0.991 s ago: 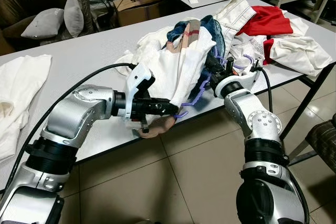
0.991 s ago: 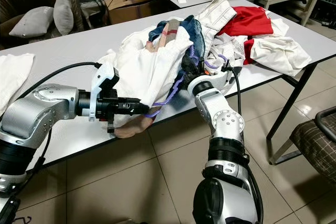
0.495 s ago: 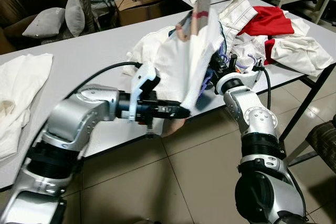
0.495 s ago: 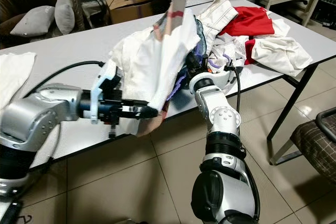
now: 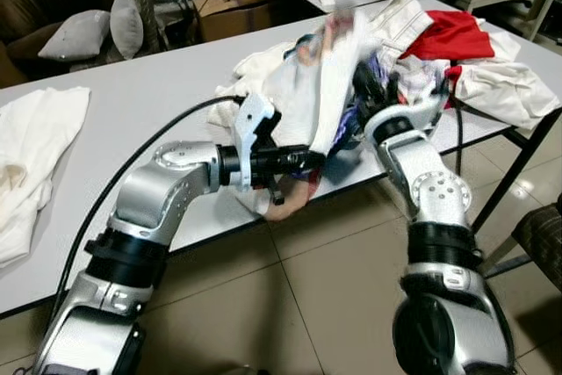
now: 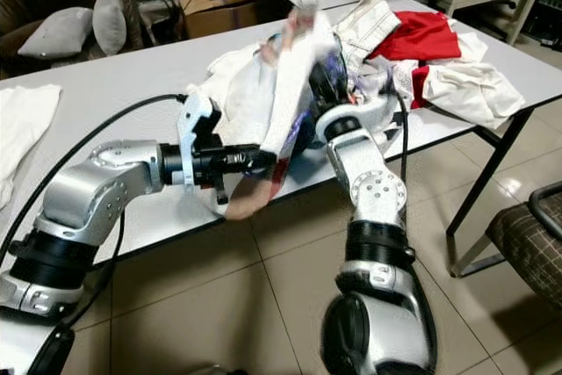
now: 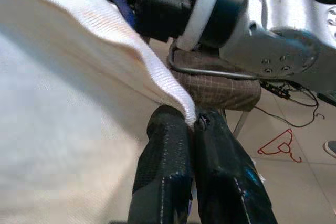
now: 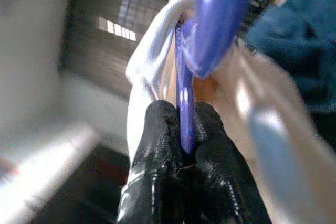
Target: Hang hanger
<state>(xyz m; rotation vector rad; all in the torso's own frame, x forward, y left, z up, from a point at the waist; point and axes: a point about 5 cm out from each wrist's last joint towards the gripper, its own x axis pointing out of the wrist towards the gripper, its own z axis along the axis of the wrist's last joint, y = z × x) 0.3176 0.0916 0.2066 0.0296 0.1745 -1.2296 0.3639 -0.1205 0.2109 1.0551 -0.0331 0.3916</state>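
A white garment (image 5: 307, 98) with a plaid collar is lifted off the pile at the grey table's (image 5: 149, 98) front edge. My left gripper (image 5: 309, 161) is shut on its lower hem; in the left wrist view the hem edge (image 7: 157, 77) is pinched between the black fingertips (image 7: 168, 129). My right gripper (image 5: 369, 87) is raised at the garment's right side, among the clothes. In the right wrist view it (image 8: 181, 114) is shut on a thin bar of the purple hanger (image 8: 212, 19), which sits inside the white cloth. A bit of purple hanger (image 6: 303, 125) shows under the garment.
More clothes lie on the table's right end, among them a red one (image 5: 452, 34) and white ones (image 5: 500, 85). Another white garment (image 5: 35, 155) lies at the left. A chair (image 5: 540, 239) stands at the right. A red hanger (image 7: 278, 142) lies on the tiled floor.
The white garment came up off the pile. My left gripper moved right and closer to the table with the hem. My right gripper rose with the hanger.
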